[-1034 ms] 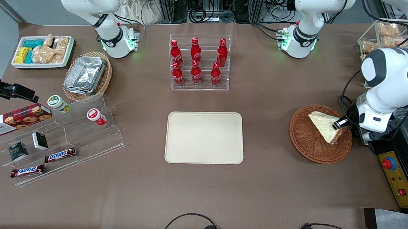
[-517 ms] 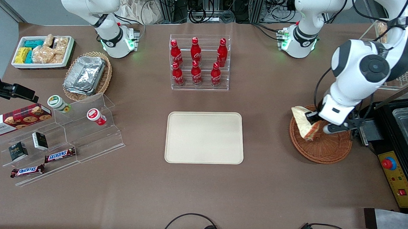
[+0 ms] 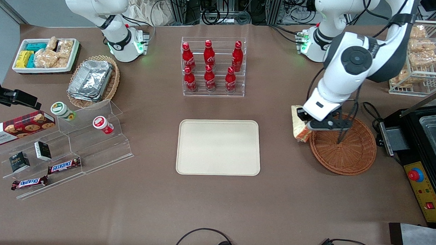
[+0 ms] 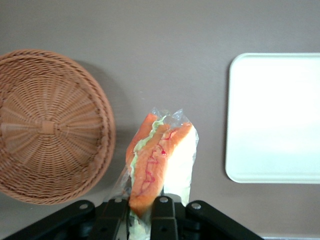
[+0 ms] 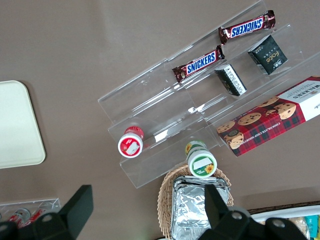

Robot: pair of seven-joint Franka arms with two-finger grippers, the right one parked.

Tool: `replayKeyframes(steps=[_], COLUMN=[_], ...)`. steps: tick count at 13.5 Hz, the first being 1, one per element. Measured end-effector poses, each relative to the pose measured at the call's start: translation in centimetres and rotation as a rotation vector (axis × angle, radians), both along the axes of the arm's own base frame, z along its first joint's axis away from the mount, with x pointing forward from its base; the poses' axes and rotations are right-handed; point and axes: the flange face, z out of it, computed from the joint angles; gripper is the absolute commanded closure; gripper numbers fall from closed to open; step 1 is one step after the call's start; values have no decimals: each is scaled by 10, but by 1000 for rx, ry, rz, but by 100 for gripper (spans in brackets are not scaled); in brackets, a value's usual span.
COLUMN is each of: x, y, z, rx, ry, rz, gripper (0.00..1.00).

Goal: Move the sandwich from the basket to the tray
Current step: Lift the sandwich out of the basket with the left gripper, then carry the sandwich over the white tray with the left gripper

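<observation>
Wicker basket [image 3: 347, 156], one sandwich [image 3: 298, 125] in gripper [image 3: 306, 123]

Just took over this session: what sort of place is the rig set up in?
Likely a lab mock-up of a snack counter: a rack of cola bottles, Snickers bars on clear display steps, cables at the table's edge. The claw holds the sandwich between basket and tray.

Gripper [image 3: 304, 122] holds sandwich [image 3: 298, 126] above table between basket [image 3: 347, 152] and tray [image 3: 218, 146].
</observation>
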Motion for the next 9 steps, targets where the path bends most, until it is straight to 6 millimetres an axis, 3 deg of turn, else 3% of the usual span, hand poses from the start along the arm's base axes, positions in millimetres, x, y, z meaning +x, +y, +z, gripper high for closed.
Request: replayKeyframes(steps=[5, 9], x=[-16, -13], y=[-51, -80], z=[-6, -32], rx=[-27, 5], ry=[-18, -34], rz=[-92, -69], gripper=[100, 100])
